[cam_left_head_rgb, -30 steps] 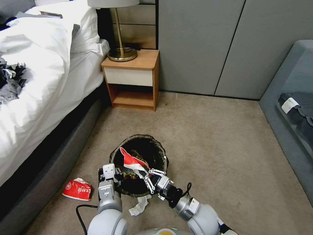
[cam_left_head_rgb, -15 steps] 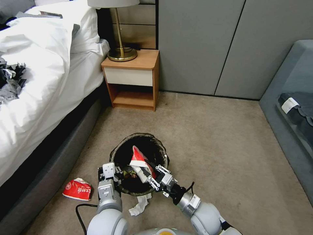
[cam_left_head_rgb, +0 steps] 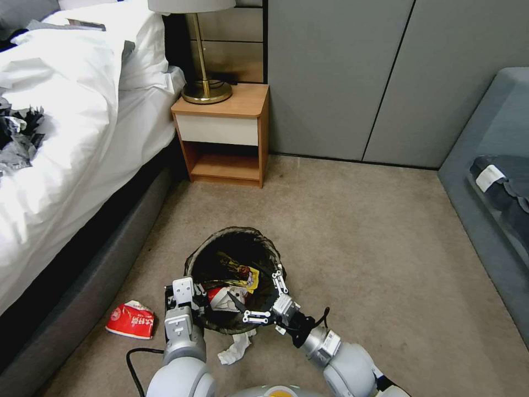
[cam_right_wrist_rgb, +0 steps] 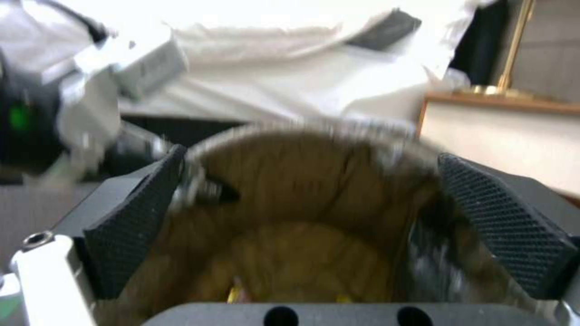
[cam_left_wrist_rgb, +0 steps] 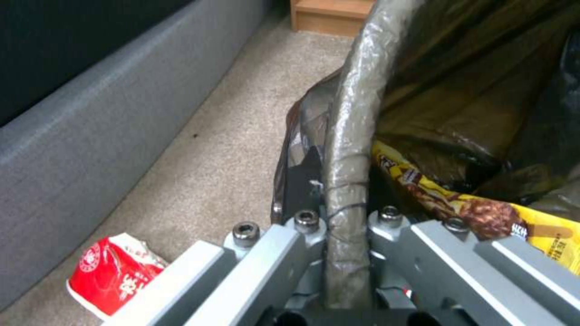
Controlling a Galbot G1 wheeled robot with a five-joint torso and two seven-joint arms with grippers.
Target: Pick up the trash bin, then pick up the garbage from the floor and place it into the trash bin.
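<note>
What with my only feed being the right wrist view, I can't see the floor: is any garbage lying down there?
Observer: Yes, a red-and-white wrapper lies on the carpet by the bed base, to the robot's left of the trash bin.
Operator: Anything else?
Observer: A white tissue lies on the carpet at the bin's near side, between the two arms.
Operator: What holds the bin?
Observer: The left pincer is clamped over its lined rim, one finger inside, one outside.

Beige carpet floor with red-and-white wrapper, crumpled white tissue, wooden nightstand.
</note>
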